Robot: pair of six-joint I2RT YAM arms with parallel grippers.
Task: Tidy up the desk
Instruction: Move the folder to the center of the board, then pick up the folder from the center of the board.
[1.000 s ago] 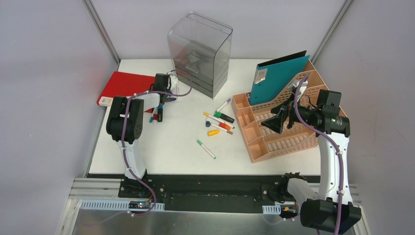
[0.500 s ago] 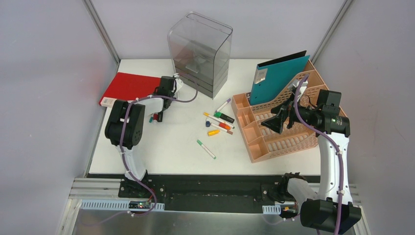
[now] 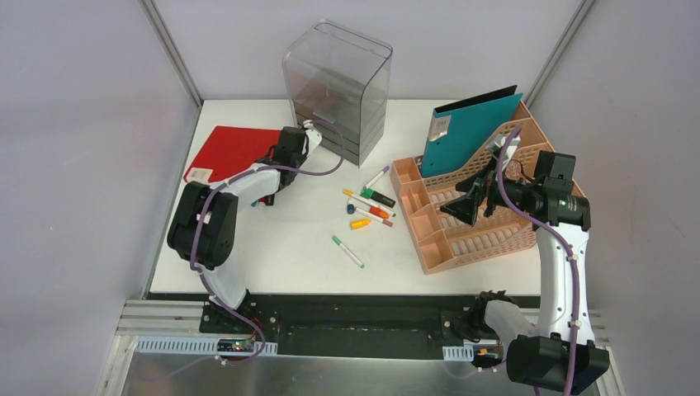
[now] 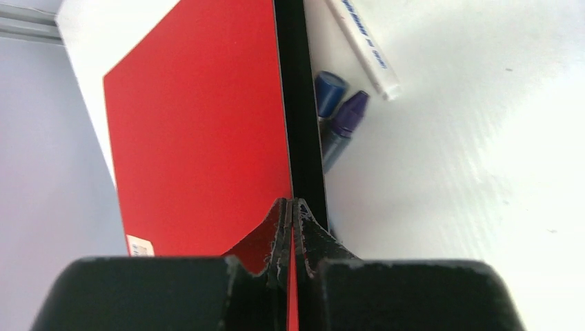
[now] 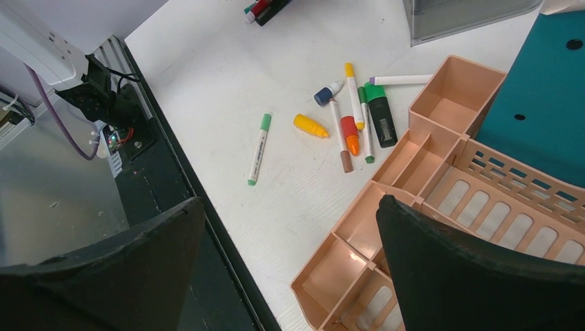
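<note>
On the white desk (image 3: 281,247), a red folder (image 3: 231,153) lies at the back left. My left gripper (image 3: 276,169) is shut on its right edge; the left wrist view shows the red cover (image 4: 200,124) pinched between the closed fingertips of that gripper (image 4: 291,203). Blue and purple capped markers (image 4: 338,117) lie just beside the folder's black edge. My right gripper (image 3: 462,206) hangs open and empty over the front compartments of the peach rack (image 3: 470,223); in the right wrist view the gripper (image 5: 290,203) frames the rack (image 5: 414,179).
A cluster of markers (image 3: 369,202) lies mid-desk, and a green-capped one (image 3: 347,252) lies nearer me. A teal folder (image 3: 466,132) stands in the rack. A clear grey drawer box (image 3: 338,91) stands at the back. Grey walls close in both sides.
The left gripper has moved up and right, dragging the red folder rightward. The right arm has not moved.
</note>
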